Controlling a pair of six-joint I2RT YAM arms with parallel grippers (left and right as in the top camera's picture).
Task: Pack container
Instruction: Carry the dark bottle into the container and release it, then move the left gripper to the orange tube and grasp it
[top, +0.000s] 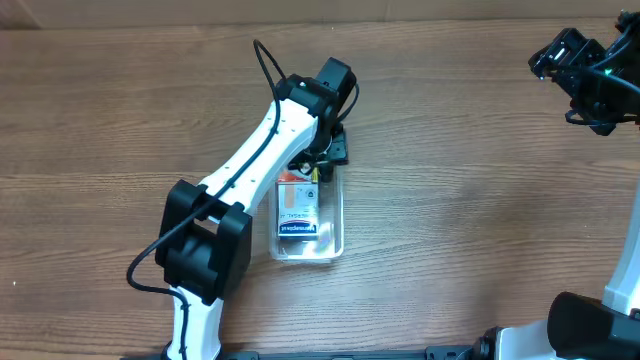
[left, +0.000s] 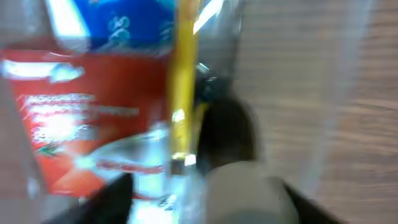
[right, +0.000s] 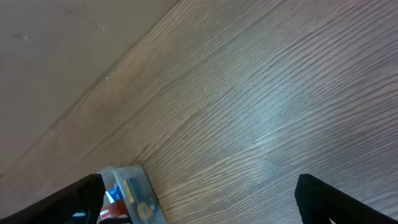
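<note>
The clear container lies on the wooden table at the centre. Inside it lies a red, white and blue box. My left gripper is down in the container's far end. The left wrist view is blurred: the red and blue box, a yellow strip and a pale rounded thing between my spread fingers, with the clear wall at right. My right gripper is open and empty at the far right, high above the table; the container shows at its view's bottom left.
The wooden table stretches around the container on all sides. My left arm crosses diagonally from the front left to the container. The right arm's base stands at the front right corner.
</note>
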